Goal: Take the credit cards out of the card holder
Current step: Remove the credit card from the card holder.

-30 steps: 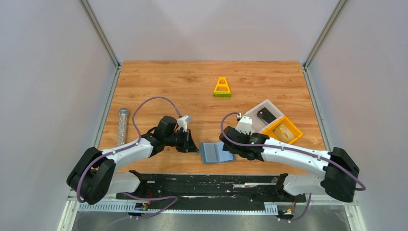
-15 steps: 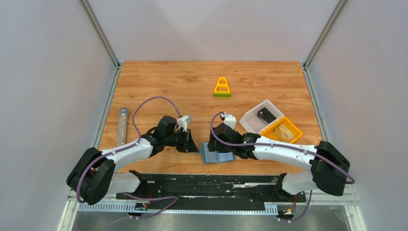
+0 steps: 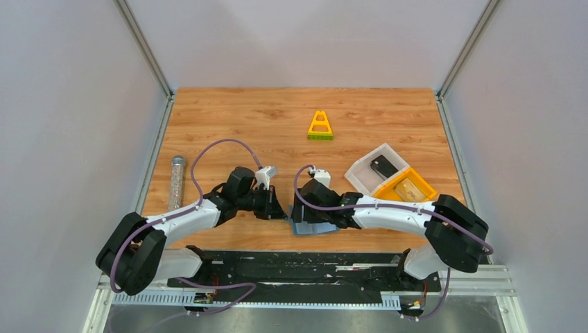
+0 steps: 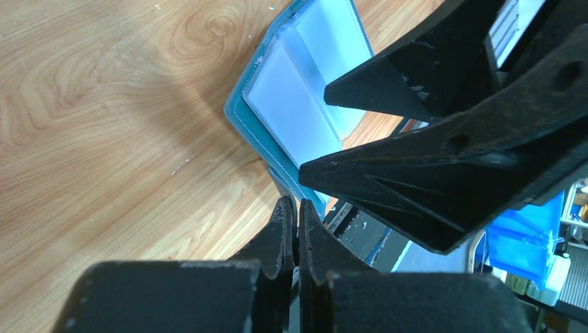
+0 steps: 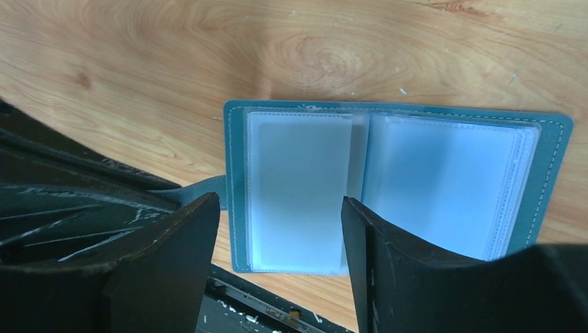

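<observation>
The slate-blue card holder (image 5: 388, 173) lies open on the wood near the table's front edge, showing two pale frosted pocket panels; no card shows inside them. Its small tab (image 5: 201, 191) runs left into my left gripper (image 4: 297, 207), which is shut on it. My right gripper (image 5: 277, 232) hangs open just above the holder's left panel, one finger on each side of it. From above, the holder (image 3: 320, 229) is mostly covered by the right gripper (image 3: 299, 208), with the left gripper (image 3: 283, 214) close beside it. One dark credit card (image 3: 383, 166) lies in the white bin (image 3: 362, 175).
A yellow bin (image 3: 424, 183) with a tan item touches the white bin at the right. A yellow triangular toy (image 3: 320, 127) stands further back. A clear tube (image 3: 176, 182) lies by the left edge. The black base rail (image 3: 312, 260) runs just beyond the holder's near edge.
My right gripper has swung left from beside the bins to over the card holder, and its jaws have widened. The left gripper has stayed shut in place.
</observation>
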